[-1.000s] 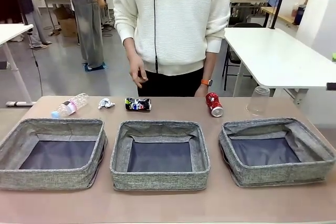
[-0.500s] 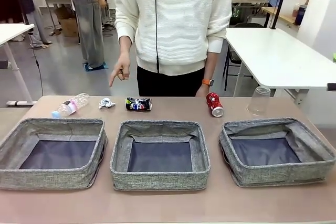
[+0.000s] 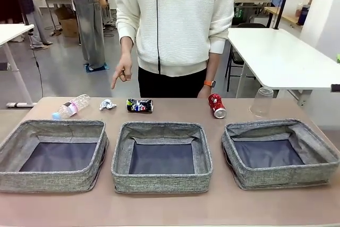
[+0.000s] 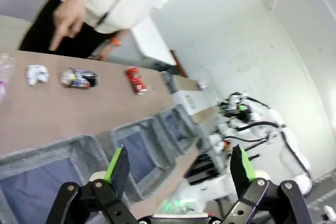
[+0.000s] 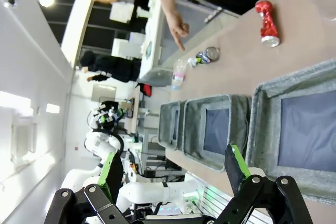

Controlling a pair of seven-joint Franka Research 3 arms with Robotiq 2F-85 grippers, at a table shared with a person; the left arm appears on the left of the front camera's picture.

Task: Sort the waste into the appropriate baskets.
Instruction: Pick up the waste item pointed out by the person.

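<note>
Left tool (image 4: 177,161): jaws were spread wide, holding nothing, up over the near baskets.
Right tool (image 5: 171,158): same story, wide apart and empty.
Waste: bottle (image 3: 70,107), wad (image 3: 107,104), dark can (image 3: 139,105), red can (image 3: 216,105) and cup (image 3: 261,101) sat in a row across mid-frame on the counter (image 3: 170,206), behind the baskets.
Baskets: left (image 3: 53,126), middle (image 3: 159,128) and right (image 3: 276,126) had nothing in them yet.
Hand (image 3: 122,73): it pointed down, upper left of centre, above the wad.
Risk: both cans and the bottle lay on their sides, so an off-centre pinch could roll them off the far edge. The thin cup might tip or crumple. A reach for the wad might clip that hand.
</note>
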